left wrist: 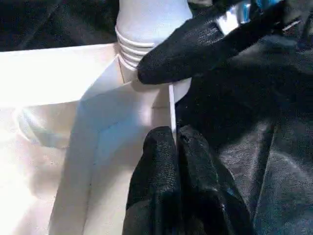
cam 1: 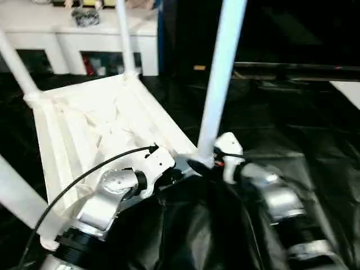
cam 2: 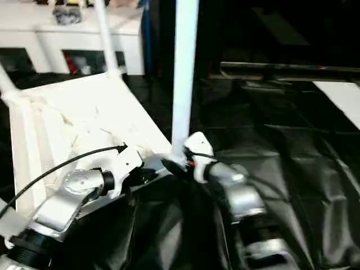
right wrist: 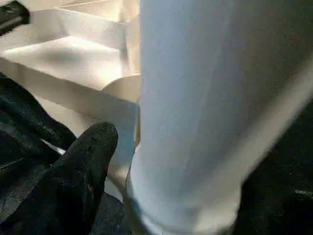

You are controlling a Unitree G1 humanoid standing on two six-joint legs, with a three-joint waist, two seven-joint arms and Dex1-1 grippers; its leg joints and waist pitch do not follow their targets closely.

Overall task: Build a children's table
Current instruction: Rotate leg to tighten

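Pinching the tabletop [cam 1: 84, 129] rim, left gripper [left wrist: 174, 142] abuts corner leg [cam 1: 220, 73].

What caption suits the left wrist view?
Left gripper pinches the tabletop rim beside a leg.

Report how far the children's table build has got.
Done: the upturned table top carries four upright legs, the two far ones and seated in their corner sockets. In hand: the left claw pinches the top's rim beside the near right leg, with the right claw at that leg's base. Left: confirm that leg is fully seated, then turn the table upright.
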